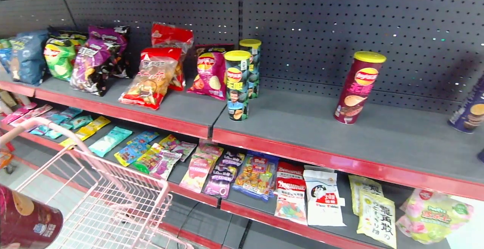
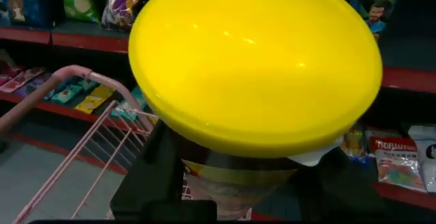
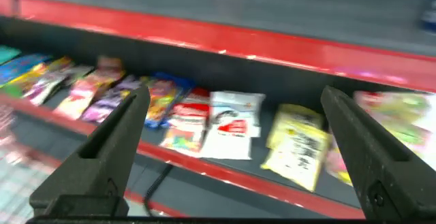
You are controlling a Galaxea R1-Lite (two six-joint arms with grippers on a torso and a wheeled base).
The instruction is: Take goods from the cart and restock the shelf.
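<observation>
The left pincer (image 2: 245, 183) pinches the yellow-lidded chip can (image 2: 255, 60) between its fingers (image 2: 153, 176); the right pincer (image 3: 235, 96) stands spread.

We see a maroon can (image 1: 357, 86) upright on the upper shelf (image 1: 302, 126), right of two dark cans (image 1: 237, 86); a pink cart (image 1: 166, 196) lower left.
</observation>
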